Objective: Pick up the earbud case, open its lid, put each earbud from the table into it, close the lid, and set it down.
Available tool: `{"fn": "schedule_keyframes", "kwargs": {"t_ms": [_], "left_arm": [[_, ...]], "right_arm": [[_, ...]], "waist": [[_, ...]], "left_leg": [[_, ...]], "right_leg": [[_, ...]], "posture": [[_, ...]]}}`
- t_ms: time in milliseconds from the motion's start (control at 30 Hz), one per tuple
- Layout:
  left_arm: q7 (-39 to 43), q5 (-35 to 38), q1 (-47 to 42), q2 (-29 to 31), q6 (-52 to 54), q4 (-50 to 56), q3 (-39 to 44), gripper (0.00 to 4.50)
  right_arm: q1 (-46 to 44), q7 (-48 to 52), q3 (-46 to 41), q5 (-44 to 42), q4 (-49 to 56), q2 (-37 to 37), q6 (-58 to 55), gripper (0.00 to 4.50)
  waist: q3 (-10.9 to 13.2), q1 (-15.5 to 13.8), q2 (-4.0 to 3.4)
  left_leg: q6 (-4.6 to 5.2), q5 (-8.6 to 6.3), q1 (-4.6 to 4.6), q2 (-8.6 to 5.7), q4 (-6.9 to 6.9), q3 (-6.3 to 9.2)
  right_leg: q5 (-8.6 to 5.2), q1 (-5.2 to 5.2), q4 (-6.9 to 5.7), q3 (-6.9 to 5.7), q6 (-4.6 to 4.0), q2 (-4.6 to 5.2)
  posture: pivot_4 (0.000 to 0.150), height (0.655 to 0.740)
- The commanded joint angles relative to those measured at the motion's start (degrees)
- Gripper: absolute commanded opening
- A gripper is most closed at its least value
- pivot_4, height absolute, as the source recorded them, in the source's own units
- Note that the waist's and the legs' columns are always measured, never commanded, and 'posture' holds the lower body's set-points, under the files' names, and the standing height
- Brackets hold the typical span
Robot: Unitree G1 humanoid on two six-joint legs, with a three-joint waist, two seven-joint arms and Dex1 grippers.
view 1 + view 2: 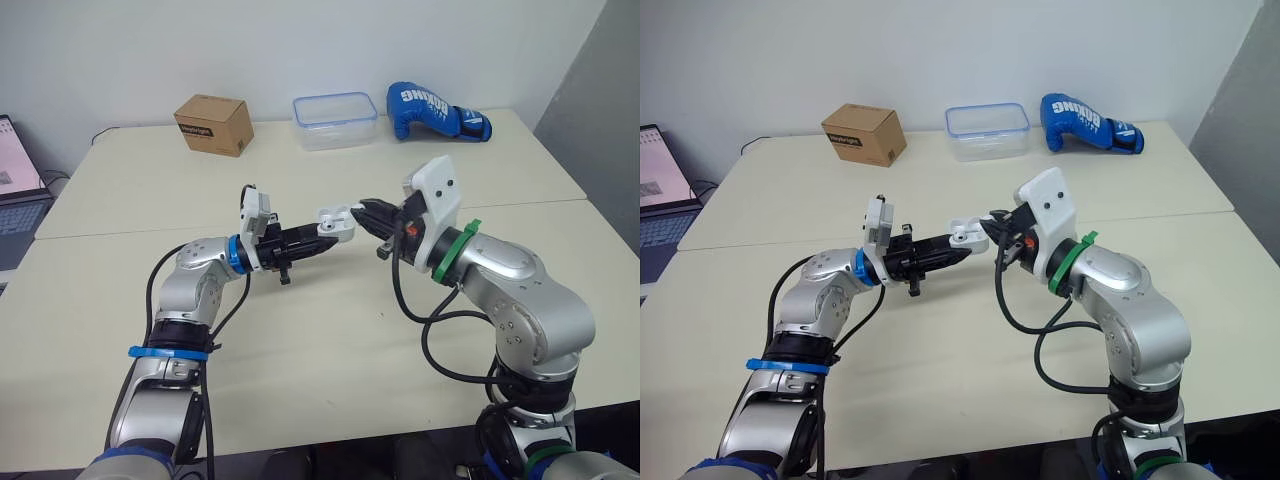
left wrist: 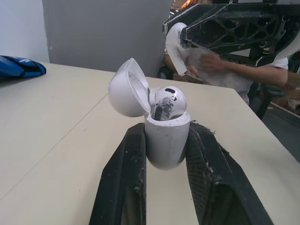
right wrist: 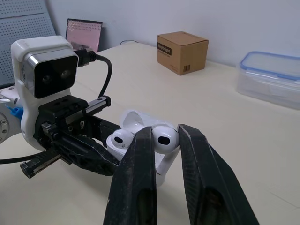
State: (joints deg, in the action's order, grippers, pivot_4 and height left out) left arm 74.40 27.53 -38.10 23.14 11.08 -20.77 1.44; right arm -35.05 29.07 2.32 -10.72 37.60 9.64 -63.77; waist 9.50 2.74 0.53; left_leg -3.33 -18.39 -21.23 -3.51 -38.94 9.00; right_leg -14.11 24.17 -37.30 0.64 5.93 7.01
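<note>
My left gripper is shut on the white earbud case, held above the middle of the table. The case's lid is tipped open, and one earbud sits in a slot. My right gripper faces it from the right, shut on the second earbud. That earbud hangs just over the open case, beside the seated earbud. In the left wrist view the second earbud sits a little above and beyond the case.
Along the far edge stand a cardboard box, a clear plastic container and a blue boxing glove. A laptop sits off the left edge. A person's arm shows beyond the table in the left wrist view.
</note>
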Motion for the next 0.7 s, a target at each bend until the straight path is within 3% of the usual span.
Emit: {"fn": "schedule_keyframes", "kwargs": {"t_ms": [33,700], "left_arm": [[0.3,0.2,-1.5,-0.2,0.1,0.3,0.0,0.79],[0.1,0.2,-2.5,0.1,1.3,0.6,0.7,0.79]], "right_arm": [[-0.3,-3.8,3.2,1.2,1.5,0.1,4.1,0.35],[-0.6,-11.3,7.5,0.7,-2.7,-0.6,8.2,0.35]], "waist": [[0.0,0.1,0.0],[0.0,0.3,0.0]], "left_leg": [[0.0,0.0,0.0,0.0,0.0,-0.01],[0.0,0.0,0.0,0.01,0.01,-0.01]], "right_leg": [[0.0,0.0,0.0,0.0,0.0,0.0],[0.0,0.0,0.01,-0.01,0.0,-0.02]], "posture": [[0.15,0.7307],[0.15,0.7307]]}}
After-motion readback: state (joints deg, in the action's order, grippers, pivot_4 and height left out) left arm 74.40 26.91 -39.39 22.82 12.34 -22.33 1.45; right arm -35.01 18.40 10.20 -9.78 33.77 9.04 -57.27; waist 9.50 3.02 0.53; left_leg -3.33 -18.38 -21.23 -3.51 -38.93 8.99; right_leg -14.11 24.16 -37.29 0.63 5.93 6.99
